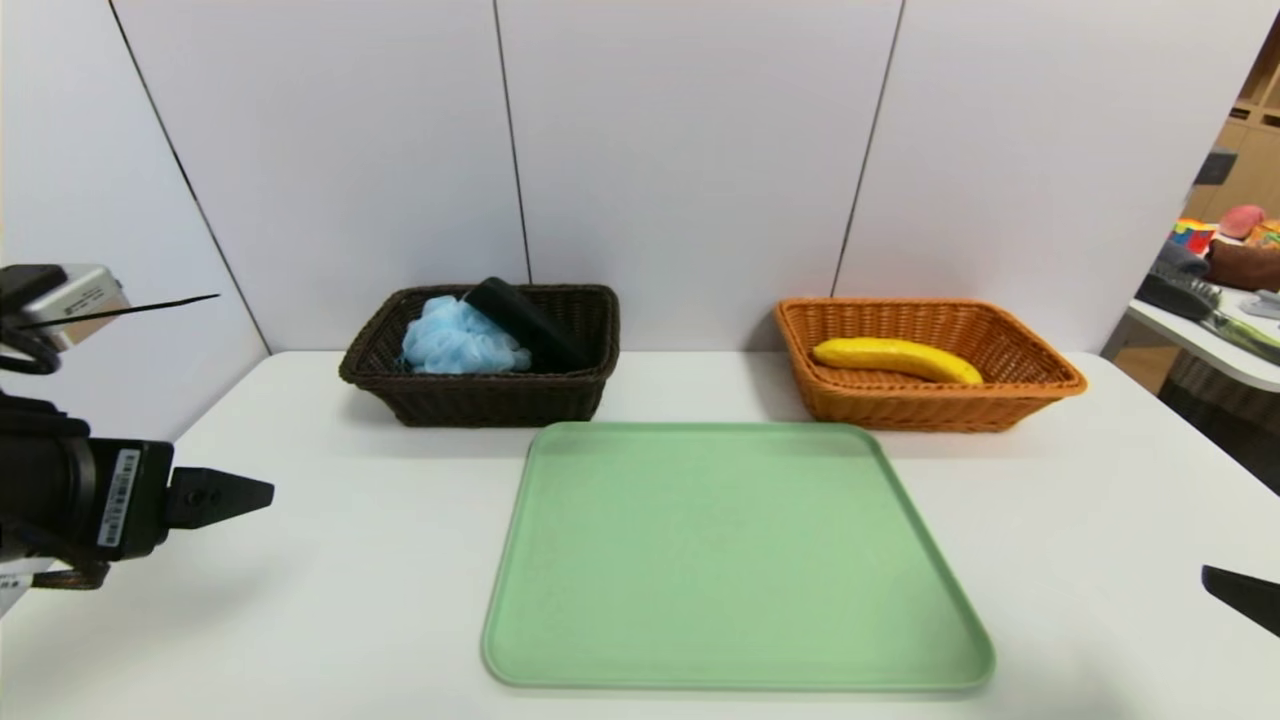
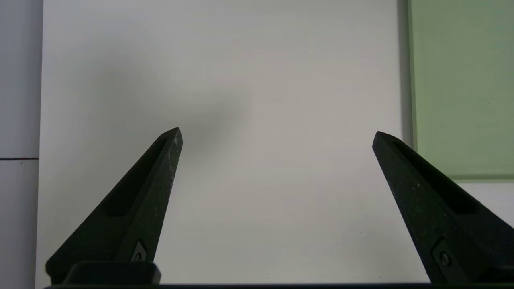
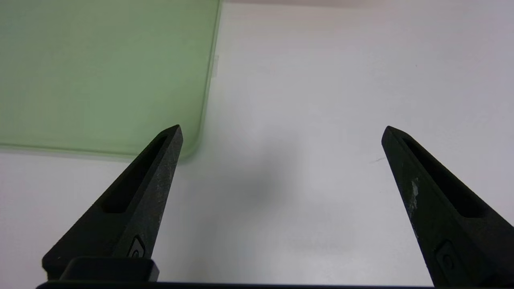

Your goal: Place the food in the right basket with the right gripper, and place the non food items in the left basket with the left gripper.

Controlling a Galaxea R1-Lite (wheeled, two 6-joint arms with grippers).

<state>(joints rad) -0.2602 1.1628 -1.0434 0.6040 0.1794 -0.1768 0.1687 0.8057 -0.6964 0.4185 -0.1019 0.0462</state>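
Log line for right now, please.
left gripper: open, empty, over table's left side | right gripper: open, empty, over right side | banana: orange basket | bath puff, black case: dark basket

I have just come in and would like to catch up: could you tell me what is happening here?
Neither pincer is handling anything: the left pincer and right pincer hang open over the table. The puff and case lie in the dark basket, the banana in the orange one.
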